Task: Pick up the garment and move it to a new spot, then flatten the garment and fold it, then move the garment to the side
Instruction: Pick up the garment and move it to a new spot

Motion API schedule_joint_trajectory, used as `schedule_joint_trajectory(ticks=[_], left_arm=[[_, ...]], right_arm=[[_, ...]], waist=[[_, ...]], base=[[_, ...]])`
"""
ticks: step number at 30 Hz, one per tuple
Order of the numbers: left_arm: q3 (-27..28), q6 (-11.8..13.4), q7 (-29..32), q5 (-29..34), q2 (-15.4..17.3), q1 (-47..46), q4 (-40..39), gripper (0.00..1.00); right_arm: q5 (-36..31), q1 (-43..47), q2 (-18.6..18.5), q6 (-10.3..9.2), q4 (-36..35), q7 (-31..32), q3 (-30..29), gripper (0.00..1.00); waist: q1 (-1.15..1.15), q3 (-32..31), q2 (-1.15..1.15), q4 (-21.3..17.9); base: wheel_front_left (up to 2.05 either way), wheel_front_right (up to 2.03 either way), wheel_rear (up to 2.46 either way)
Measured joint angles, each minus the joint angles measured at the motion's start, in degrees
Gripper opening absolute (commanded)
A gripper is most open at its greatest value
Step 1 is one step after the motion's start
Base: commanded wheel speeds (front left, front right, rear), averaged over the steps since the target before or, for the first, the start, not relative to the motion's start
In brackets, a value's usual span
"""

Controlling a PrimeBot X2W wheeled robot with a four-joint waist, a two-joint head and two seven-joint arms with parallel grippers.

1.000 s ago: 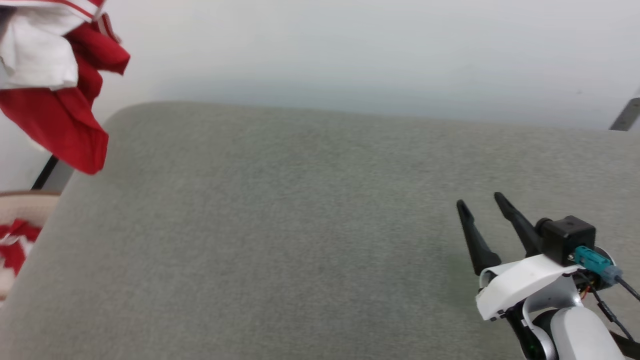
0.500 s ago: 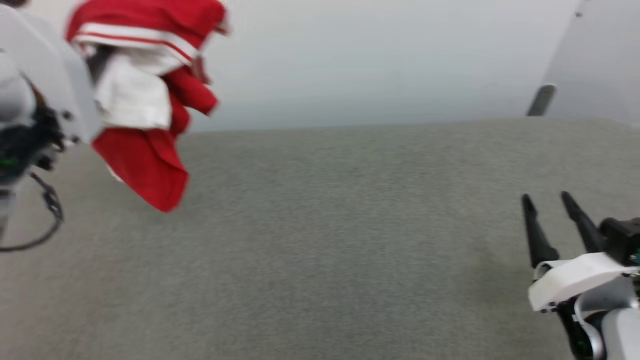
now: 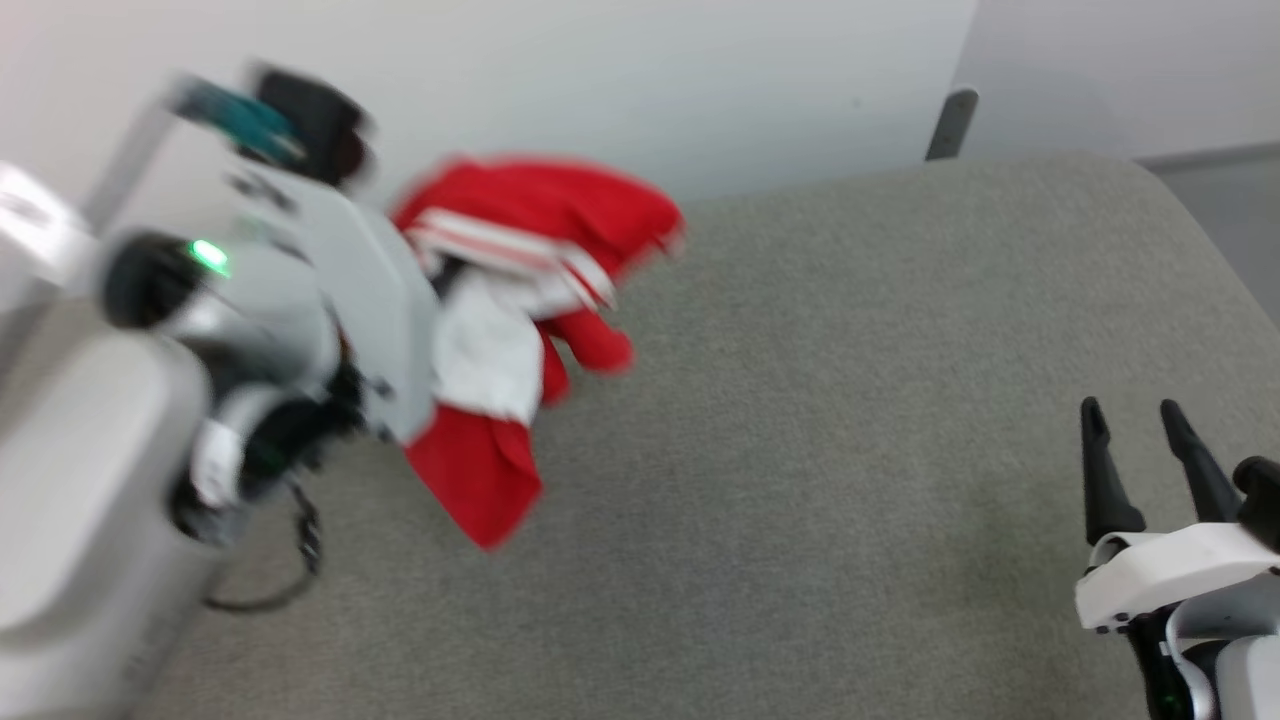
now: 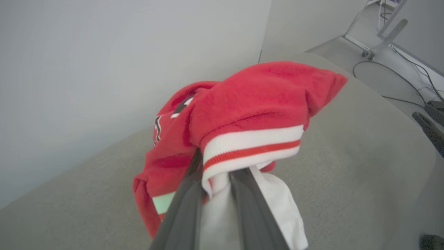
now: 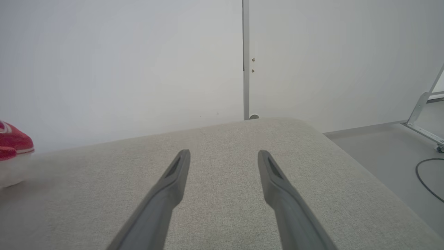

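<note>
Garment (image 4: 249,104) hangs clamped in left tool (image 4: 216,171), black lettering (image 4: 158,127) visible from its wrist; right tool (image 5: 223,154) spread apart.

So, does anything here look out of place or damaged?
Nothing is damaged or spilled. The one untidy thing is the garment: it hangs crumpled in a bunch from the left gripper over the grey padded surface, white sleeve and striped trim twisted together.
</note>
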Motion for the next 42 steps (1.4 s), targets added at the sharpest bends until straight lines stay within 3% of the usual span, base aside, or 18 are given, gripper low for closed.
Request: schedule_joint_trajectory(ticks=[16, 26, 29, 31, 33, 35, 36, 42], left_arm=[[-11.11, -3.42, -1.29, 0.38, -8.64, 8.04, 11.03, 0.0], [-14.22, -5.59, -2.76, -0.49, -13.43, 10.4, 20.74, 0.0], [-14.6, -6.41, -3.16, -0.63, -14.25, 10.39, 22.34, 0.05], [-14.71, -7.1, -3.33, -0.79, -14.51, 10.37, 22.85, 0.37], [-15.11, -8.01, -3.78, -0.65, -14.49, 10.32, 22.9, 0.55], [-15.11, -8.38, -4.05, -0.86, -14.5, 10.33, 22.88, 0.92], [-15.11, -8.55, -4.22, -0.87, -14.43, 10.34, 22.75, 1.0], [-14.04, -8.57, -5.26, -1.85, -13.45, 11.3, 20.01, 1.0]], right_arm=[[1.02, -1.12, 2.12, 0.0, 4.53, -3.41, 2.0, 1.0], [1.12, -2.11, 2.45, 0.0, 6.6, -3.68, 3.78, 1.0], [1.19, -2.15, 2.18, 0.01, 7.04, -3.66, 4.15, 1.0], [1.19, -2.14, 1.99, 0.01, 7.23, -3.64, 4.38, 1.0], [1.19, -2.05, 1.77, 0.01, 7.36, -3.46, 4.72, 1.0], [1.21, -1.86, 1.64, 0.01, 7.48, -3.31, 4.99, 1.0], [1.21, -1.71, 1.54, 0.0, 7.48, -3.11, 5.13, 1.0], [1.57, -0.46, 0.87, 0.01, 7.51, -2.27, 6.03, 1.0]], waist=[[0.0, 5.6, 0.0, -2.79], [0.0, 4.82, 0.0, -2.1], [0.0, 4.09, 0.0, -1.87], [0.0, 3.42, 0.0, -1.69], [0.0, 2.65, 0.0, -1.49], [0.0, 1.77, 0.0, -1.26], [0.0, 1.31, 0.0, -1.13], [0.0, -1.86, 0.0, -0.19]], base=[[0.0, 0.0, 0.0], [0.0, 0.0, 0.0], [0.0, 0.0, 0.0], [0.0, 0.0, 0.0], [0.0, 0.0, 0.0], [0.0, 0.0, 0.0], [0.0, 0.0, 0.0], [0.0, 0.0, 0.0]])
